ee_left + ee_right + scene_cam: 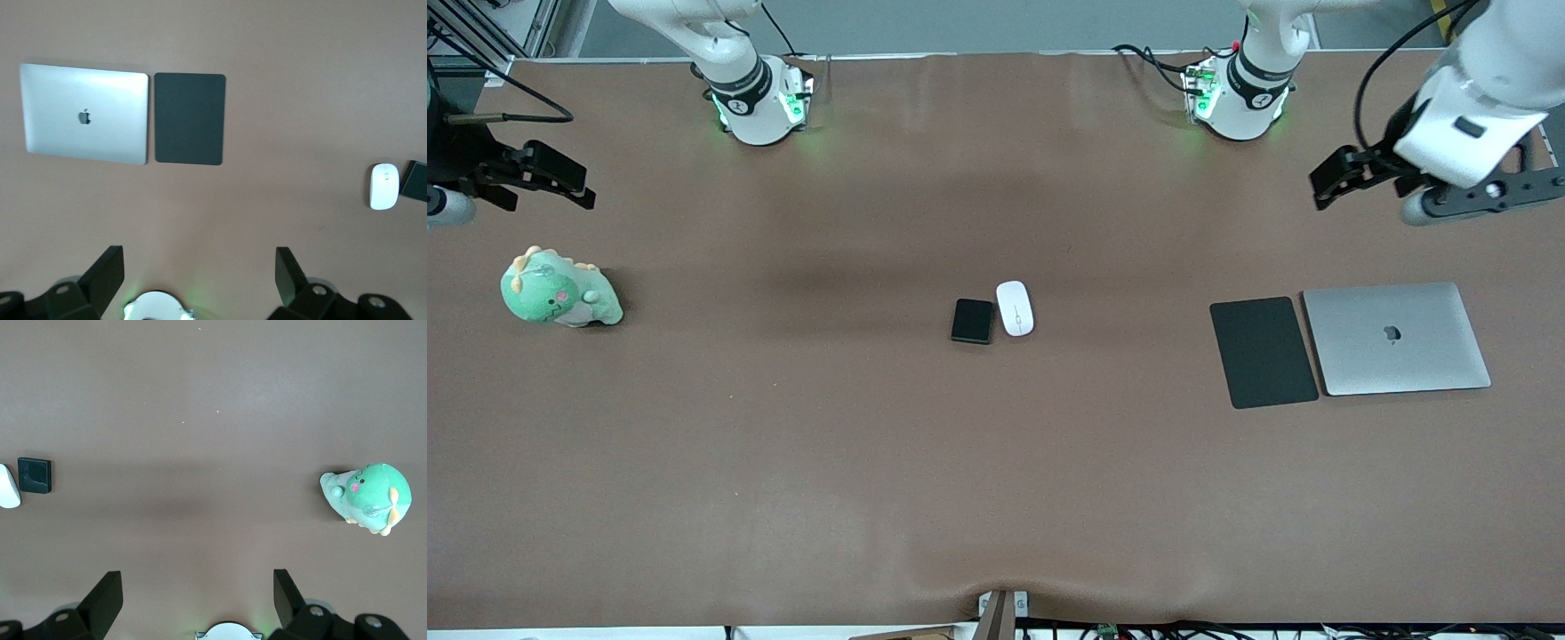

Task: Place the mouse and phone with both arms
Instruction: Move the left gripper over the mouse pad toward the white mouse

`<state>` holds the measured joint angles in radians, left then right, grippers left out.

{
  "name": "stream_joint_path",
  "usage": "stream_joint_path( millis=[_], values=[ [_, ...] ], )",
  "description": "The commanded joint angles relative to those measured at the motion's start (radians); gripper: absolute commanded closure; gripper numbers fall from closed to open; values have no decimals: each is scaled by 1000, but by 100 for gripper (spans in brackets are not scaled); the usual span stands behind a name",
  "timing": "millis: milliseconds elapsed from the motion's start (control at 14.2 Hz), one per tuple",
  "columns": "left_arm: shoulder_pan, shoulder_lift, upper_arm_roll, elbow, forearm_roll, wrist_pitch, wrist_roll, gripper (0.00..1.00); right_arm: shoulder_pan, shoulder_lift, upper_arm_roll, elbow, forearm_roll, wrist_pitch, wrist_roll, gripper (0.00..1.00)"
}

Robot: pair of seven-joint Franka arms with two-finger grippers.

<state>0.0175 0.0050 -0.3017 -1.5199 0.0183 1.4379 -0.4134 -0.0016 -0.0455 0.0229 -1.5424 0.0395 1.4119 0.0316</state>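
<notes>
My left gripper [1325, 182] hangs with its fingers [103, 277] spread wide and nothing between them, up in the air over the bare brown table [783, 444] at the left arm's end, above the strip between my base and the laptop [1396, 338]. My right gripper [560, 182] is likewise spread and empty, up over the table at the right arm's end, above the strip between my other base and the green plush dinosaur [560, 289]. My left arm is moving and my right arm waits, both touching nothing.

The closed silver laptop lies flat, and the flat black pad [1263, 351] lies just beside it, on its side toward the table's middle.

The mouse [1015, 308] and the phone [972, 321] lie at the middle of the table, well apart from both grippers. They sit side by side, almost touching, the mouse toward the left arm's end, the phone toward the right arm's end and slightly nearer to the front camera.
</notes>
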Motion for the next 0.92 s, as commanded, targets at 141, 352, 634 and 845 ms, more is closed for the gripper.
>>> stream_joint_path(
  millis=[141, 352, 634, 845],
  values=[
    [1, 82, -79, 0, -11, 116, -111, 0, -15, -2, 12, 2, 17, -1, 8, 0],
    [-16, 148, -85, 6, -3, 205, -131, 0, -14, -2, 12, 1, 17, -1, 8, 0],
    [-42, 226, -86, 14, -1, 254, -186, 0, -15, -2, 12, 1, 17, 1, 8, 0],
    [-76, 263, -85, 15, 3, 282, -205, 0, -14, -2, 12, 1, 17, 1, 8, 0]
  ],
)
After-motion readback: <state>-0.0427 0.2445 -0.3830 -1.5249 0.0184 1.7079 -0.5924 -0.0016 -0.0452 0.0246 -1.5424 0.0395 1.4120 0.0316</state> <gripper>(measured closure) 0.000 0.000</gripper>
